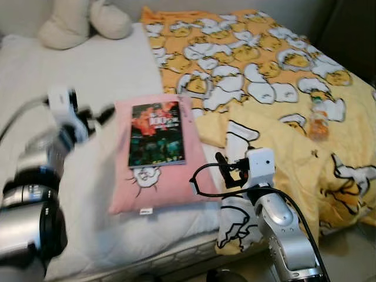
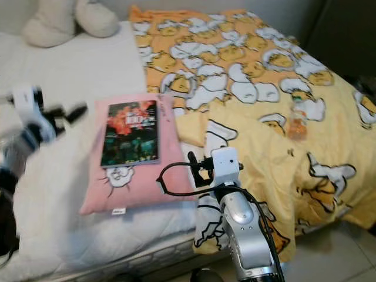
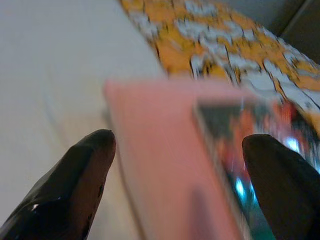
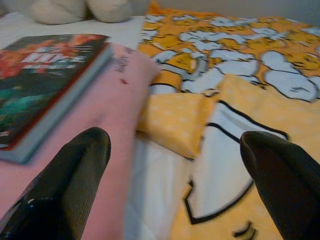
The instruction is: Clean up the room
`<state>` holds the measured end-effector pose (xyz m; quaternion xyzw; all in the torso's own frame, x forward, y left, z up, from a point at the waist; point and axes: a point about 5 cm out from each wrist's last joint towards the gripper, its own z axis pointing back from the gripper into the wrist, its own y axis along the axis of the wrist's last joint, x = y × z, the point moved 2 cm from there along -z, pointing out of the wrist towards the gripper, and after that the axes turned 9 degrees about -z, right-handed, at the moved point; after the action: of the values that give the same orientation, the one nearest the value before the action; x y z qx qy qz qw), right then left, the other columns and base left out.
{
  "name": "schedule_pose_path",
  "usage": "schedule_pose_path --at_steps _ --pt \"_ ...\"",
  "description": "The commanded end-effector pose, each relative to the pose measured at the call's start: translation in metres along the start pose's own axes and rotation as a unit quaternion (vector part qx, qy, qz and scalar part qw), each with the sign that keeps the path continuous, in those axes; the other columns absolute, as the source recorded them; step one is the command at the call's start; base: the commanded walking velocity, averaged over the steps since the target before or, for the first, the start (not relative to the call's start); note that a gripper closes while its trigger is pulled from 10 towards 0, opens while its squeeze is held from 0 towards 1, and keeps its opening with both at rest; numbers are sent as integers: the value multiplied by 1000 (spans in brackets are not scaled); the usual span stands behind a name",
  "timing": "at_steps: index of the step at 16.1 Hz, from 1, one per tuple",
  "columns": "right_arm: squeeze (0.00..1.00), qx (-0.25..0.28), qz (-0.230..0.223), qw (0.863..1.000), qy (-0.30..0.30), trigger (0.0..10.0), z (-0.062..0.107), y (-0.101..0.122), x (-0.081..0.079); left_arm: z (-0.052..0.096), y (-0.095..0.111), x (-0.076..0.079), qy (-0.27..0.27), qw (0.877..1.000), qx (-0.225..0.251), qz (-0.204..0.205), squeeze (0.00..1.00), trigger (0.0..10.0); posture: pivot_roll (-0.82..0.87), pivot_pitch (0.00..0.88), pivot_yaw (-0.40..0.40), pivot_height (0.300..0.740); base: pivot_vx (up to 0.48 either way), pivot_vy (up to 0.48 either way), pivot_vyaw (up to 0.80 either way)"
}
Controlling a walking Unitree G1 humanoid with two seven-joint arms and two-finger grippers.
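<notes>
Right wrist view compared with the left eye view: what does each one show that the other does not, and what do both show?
The right wrist view alone shows the book's thick side edge with its pages, seen close beyond the right gripper's left jaw. The left eye view alone shows the small bottle lying on the blanket, the left gripper blurred beside the pillow, and both silver arms. Both show the book lying on the pink pillow, the yellow cartoon blanket, the white sheet and the cream plush toy at the far end of the bed.
</notes>
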<state>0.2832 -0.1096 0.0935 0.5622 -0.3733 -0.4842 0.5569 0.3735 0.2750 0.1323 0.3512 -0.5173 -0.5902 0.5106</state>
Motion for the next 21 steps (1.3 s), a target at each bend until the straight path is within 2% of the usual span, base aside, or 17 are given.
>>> schedule_pose_path --at_steps 1,3,4,6,8,10,12,14,16,17,19,21 --pt "0 0 4 1000 10 10000 -2 2 -3 0 -1 4 -22 1000 3 8 0 10000 -35 1 7 732 0 0 0" --pt "0 -3 7 1000 15 10000 -5 2 -2 0 -20 19 -69 998 -14 4 0 10000 -31 0 -7 732 0 0 0" --pt "0 -2 8 1000 16 10000 -6 4 -2 -1 -23 25 -81 997 -15 -9 0 10000 -32 1 -7 732 0 0 0" --pt "0 -1 9 1000 16 10000 -7 5 -1 -4 -22 33 -98 995 -10 -6 0 10000 -33 5 -11 732 0 0 0" --pt "0 -1 12 1000 17 10000 -8 6 0 -10 -28 47 -120 993 -21 -6 0 10000 -49 10 -12 732 0 0 0" --pt "0 -1 14 1000 16 10000 -8 6 2 -14 -31 52 -123 992 -29 -7 0 10000 -51 10 -13 732 0 0 0" --pt "0 -5 -12 1000 14 10000 -13 7 5 -18 -19 51 -94 995 -2 -37 0 10000 -57 10 -8 732 0 0 0" --pt "0 2 -23 1000 9 10000 -20 14 8 -15 -1 48 -76 994 40 -73 0 10000 -52 10 -11 732 0 0 0" --pt "0 -16 -130 991 -1 10000 -24 10 10 -5 12 49 -68 986 74 -132 0 10000 -35 9 -13 732 0 0 0" --pt "0 -23 -191 981 8 10000 -34 11 8 6 17 53 -72 979 94 -167 0 10000 -18 11 -13 732 0 0 0" --pt "0 -11 -244 969 35 10000 -60 29 6 36 39 76 -115 965 173 -156 0 10000 46 16 -36 732 0 0 0" --pt "0 -20 -260 963 70 10000 -77 38 1 57 41 93 -140 959 173 -176 0 10000 84 19 -55 732 0 0 0"
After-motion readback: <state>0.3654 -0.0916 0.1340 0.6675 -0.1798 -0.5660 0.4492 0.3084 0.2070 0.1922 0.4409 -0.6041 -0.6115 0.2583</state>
